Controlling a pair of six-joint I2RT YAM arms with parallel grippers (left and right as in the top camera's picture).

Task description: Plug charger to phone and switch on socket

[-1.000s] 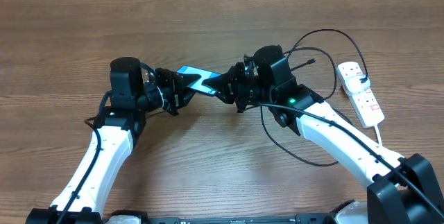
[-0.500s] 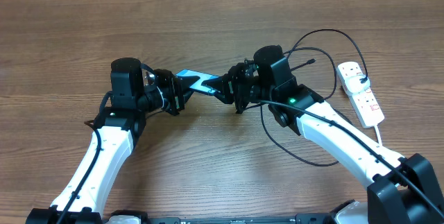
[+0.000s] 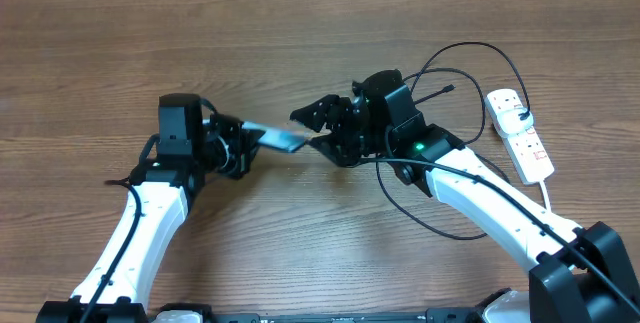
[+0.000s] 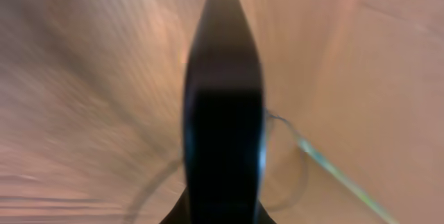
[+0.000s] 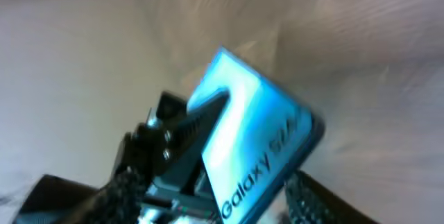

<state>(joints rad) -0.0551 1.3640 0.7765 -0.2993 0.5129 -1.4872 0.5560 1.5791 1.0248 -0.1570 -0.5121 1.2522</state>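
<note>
Phone [image 3: 276,139], one, in grasp of left gripper [image 3: 250,142]; right gripper [image 3: 309,130] released; one charger [image 3: 470,47], one socket [image 3: 522,135].

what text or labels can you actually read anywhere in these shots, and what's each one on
"Galaxy S", followed by characters too blurred to read: on the light blue screen of the phone, in the right wrist view.
Red marks on the socket: too small to read in the overhead view.
Left wrist view: no text, and the picture is blurred.
</note>
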